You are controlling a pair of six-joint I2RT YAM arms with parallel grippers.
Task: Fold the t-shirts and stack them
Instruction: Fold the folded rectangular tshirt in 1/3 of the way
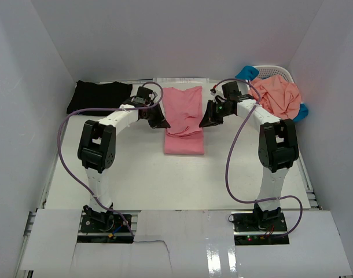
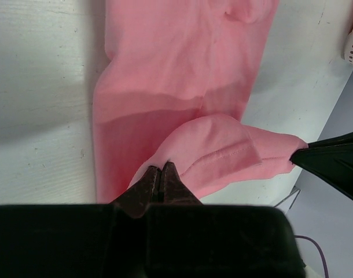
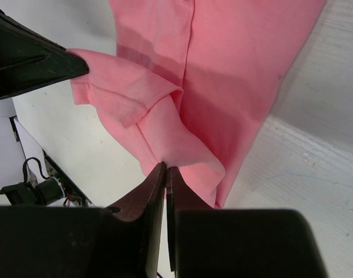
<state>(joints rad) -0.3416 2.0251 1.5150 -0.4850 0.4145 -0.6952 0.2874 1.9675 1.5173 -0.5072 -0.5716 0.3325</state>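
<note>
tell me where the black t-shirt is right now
In the top view, the black t-shirt lies flat at the far-left corner of the table, against the back wall. It is well left of the rose-pink t-shirt and not touching it.

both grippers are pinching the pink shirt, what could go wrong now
The left gripper and right gripper each pinch only a thin edge of the rose-pink cloth t-shirt, so it may slip out. The raised cloth is bunched between them, so the fold may land crooked.
</note>
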